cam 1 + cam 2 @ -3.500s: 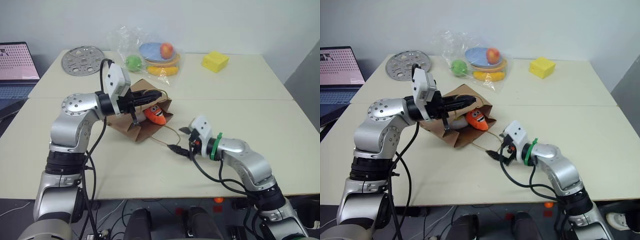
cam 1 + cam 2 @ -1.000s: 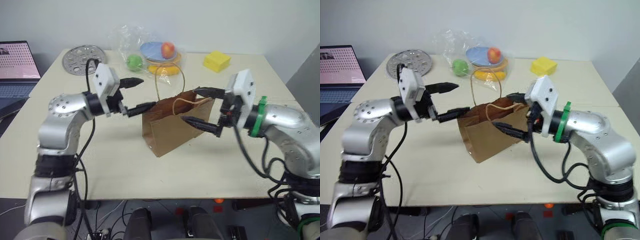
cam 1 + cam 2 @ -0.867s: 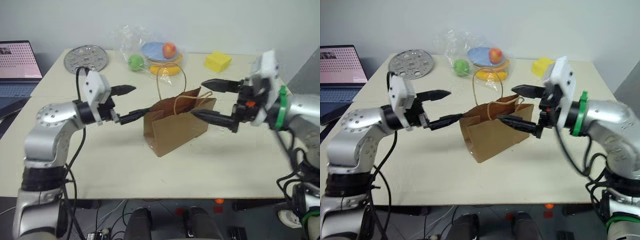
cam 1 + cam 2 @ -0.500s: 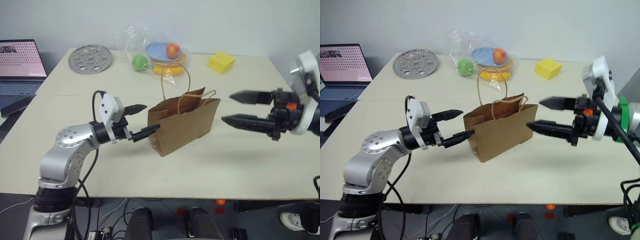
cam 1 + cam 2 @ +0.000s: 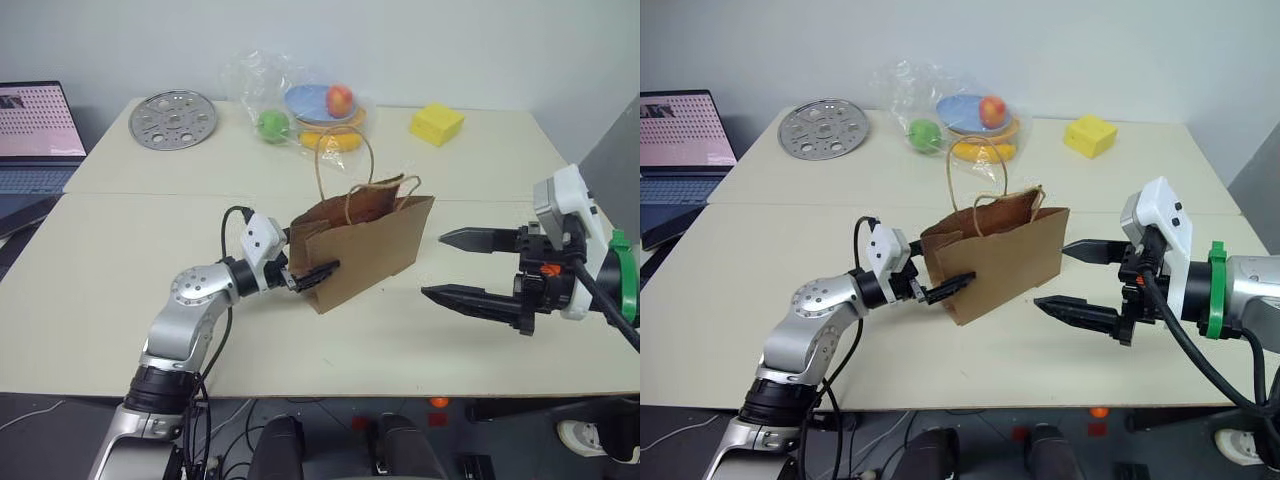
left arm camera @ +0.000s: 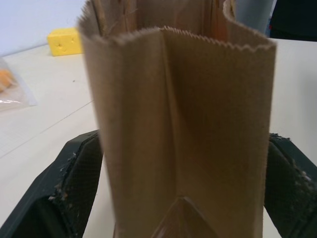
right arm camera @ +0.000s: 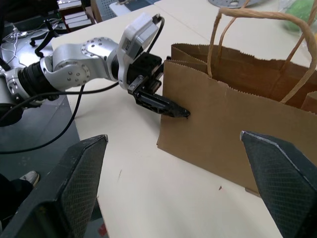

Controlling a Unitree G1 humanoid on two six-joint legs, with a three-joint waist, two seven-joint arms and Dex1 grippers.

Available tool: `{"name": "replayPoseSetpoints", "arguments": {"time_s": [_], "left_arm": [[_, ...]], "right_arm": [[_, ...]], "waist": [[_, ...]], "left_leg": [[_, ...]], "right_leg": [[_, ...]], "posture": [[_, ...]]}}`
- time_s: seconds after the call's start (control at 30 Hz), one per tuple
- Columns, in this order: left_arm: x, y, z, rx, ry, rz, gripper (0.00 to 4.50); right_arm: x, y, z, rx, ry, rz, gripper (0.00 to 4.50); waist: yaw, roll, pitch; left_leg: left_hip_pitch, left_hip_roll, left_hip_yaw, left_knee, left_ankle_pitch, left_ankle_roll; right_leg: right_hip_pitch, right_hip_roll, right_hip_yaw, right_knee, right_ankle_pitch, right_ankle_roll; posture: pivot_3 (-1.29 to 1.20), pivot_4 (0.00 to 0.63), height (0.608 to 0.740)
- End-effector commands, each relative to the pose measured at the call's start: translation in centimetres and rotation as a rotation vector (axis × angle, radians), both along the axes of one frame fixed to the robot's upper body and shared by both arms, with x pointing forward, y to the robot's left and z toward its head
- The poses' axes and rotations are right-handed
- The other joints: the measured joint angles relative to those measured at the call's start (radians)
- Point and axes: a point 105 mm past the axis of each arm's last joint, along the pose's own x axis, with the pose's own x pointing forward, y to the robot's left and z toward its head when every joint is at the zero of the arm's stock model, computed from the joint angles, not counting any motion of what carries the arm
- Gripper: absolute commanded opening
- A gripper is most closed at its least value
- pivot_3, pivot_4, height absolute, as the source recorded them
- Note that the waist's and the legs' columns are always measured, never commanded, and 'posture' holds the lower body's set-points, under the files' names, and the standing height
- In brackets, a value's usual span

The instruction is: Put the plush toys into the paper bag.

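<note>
The brown paper bag (image 5: 365, 245) stands upright in the middle of the table, its cord handles (image 5: 345, 170) rising above the mouth. The plush toys are hidden. My left gripper (image 5: 312, 262) is low at the bag's left end, open. One finger (image 5: 955, 284) lies along the front wall and the other goes behind the bag. In the left wrist view the narrow end of the bag (image 6: 183, 114) fills the space between both fingers, and the paper is not squeezed. My right gripper (image 5: 432, 265) hangs open and empty to the right of the bag, clear of it.
At the back of the table lie a plastic-wrapped set of fruit and plates (image 5: 305, 105), a yellow block (image 5: 435, 123) and a perforated metal disc (image 5: 172, 118). A laptop (image 5: 35, 130) sits at the far left. A seam runs across the tabletop behind the bag.
The bag, earlier on its side, now stands upright. My left gripper dropped and slid its fingers around the bag's left end. My right gripper pulled back to the right and sank lower.
</note>
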Motion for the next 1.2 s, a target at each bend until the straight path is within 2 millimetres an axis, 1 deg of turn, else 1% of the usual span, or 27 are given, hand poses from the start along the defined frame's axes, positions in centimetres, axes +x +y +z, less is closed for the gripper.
{"name": "replayPoseSetpoints", "arguments": {"time_s": [0.03,0.27,0.4,0.47,0.57,0.63,0.7,0.73,0.83,0.9,0.93,1.0,1.1,1.2], "left_arm": [[-0.1,-0.6,1.5,-0.038,-0.053,-0.022,3.38],[-0.2,-0.6,1.3,-0.027,-0.040,-0.027,1.24],[0.1,0.0,0.5,-0.027,-0.012,-0.013,0.02],[0.5,0.1,0.4,-0.031,0.001,-0.017,0.02],[0.8,-0.1,0.4,-0.018,0.007,-0.035,0.02],[1.6,-0.3,1.8,-0.041,0.000,-0.080,0.02],[2.4,-0.4,3.8,-0.057,-0.010,-0.174,0.02],[2.7,-0.4,4.3,-0.058,-0.012,-0.209,0.02],[2.9,-0.5,4.7,-0.028,0.013,-0.341,0.02],[3.1,-1.0,5.0,-0.012,0.038,-0.436,0.02],[3.3,-1.4,5.0,-0.008,0.059,-0.486,0.02],[3.3,-2.1,4.4,0.012,0.101,-0.562,0.02],[3.6,-2.4,3.1,0.044,0.121,-0.591,0.02],[3.8,-3.2,1.6,0.076,0.132,-0.599,0.02]], "right_arm": [[-0.2,0.4,0.4,-0.012,-0.055,0.008,4.50],[-0.1,0.6,0.3,-0.015,-0.066,0.019,4.50],[0.2,0.5,0.0,0.007,-0.060,0.006,4.50],[0.2,0.6,-0.3,0.006,-0.059,0.000,4.50],[0.2,0.5,-0.2,0.011,-0.066,-0.008,4.50],[0.4,-0.1,0.6,0.014,-0.082,-0.033,4.50],[0.2,-0.7,1.2,-0.013,-0.085,-0.043,4.50],[0.1,-1.0,1.4,-0.023,-0.082,-0.044,4.50],[-0.2,-1.6,1.8,-0.043,-0.061,-0.051,4.50],[-0.3,-2.4,2.1,-0.062,-0.043,-0.067,4.50],[-0.4,-2.7,2.3,-0.064,-0.034,-0.077,4.50],[-0.6,-3.0,2.6,-0.080,-0.028,-0.089,4.50],[-0.9,-2.8,2.5,-0.078,-0.016,-0.090,4.50],[-1.2,-2.9,2.2,-0.077,0.001,-0.105,4.50]], "waist": [[0.000,0.000,0.000],[0.000,0.000,0.000],[0.000,0.000,0.000],[0.000,0.000,0.000],[0.000,0.000,0.000],[0.000,0.000,0.000],[0.007,0.000,0.000],[0.010,0.000,0.000],[0.011,0.000,0.000],[0.010,0.000,0.000],[0.009,0.000,0.000],[0.010,0.000,0.000],[0.010,0.000,0.000],[0.009,0.000,0.000]], "left_leg": [[0.000,0.000,0.000,0.000,0.000,0.000],[0.000,0.000,0.000,0.000,0.000,0.000],[0.000,0.000,0.000,0.000,0.000,0.000],[0.000,0.000,0.000,0.000,0.000,0.000],[0.000,0.000,0.000,0.000,0.000,0.000],[0.000,0.000,0.000,0.000,0.000,0.000],[0.000,-0.001,-0.001,0.001,0.000,0.000],[-0.001,-0.001,-0.001,0.001,0.000,0.000],[-0.001,-0.001,0.001,0.001,0.000,0.000],[-0.001,-0.001,0.001,0.000,-0.001,0.002],[-0.002,-0.001,0.001,0.000,-0.001,0.002],[-0.003,-0.001,0.001,-0.001,-0.002,0.003],[-0.006,-0.001,0.000,-0.001,-0.003,0.005],[-0.007,-0.001,0.000,-0.001,-0.004,0.006]], "right_leg": [[0.000,0.000,0.000,0.000,0.000,0.000],[0.000,0.000,0.000,0.000,0.000,0.000],[0.000,0.000,0.000,0.000,0.000,0.000],[0.000,0.000,0.000,0.000,0.000,0.000],[0.000,0.000,0.000,0.000,0.000,0.000],[0.000,0.000,0.000,0.000,0.000,0.000],[0.000,0.000,-0.001,0.000,0.000,-0.001],[0.000,0.000,-0.001,0.000,0.000,-0.001],[0.000,0.000,-0.001,-0.002,0.000,-0.003],[0.001,0.000,0.000,-0.005,0.001,-0.001],[0.001,0.000,-0.001,-0.007,0.001,0.000],[0.001,0.001,-0.002,-0.009,0.002,0.000],[0.000,0.001,-0.002,-0.011,0.002,0.001],[0.000,0.001,-0.002,-0.012,0.002,0.001]], "posture": [[0.00,0.150,0.740],[0.00,0.150,0.740],[0.00,0.150,0.740],[0.00,0.150,0.740],[0.00,0.150,0.740],[0.00,0.150,0.740],[0.00,0.150,0.740],[0.00,0.150,0.740],[0.00,0.150,0.740],[0.00,0.150,0.740],[0.00,0.150,0.740],[0.00,0.150,0.740],[0.00,0.150,0.740],[0.00,0.150,0.740]]}}
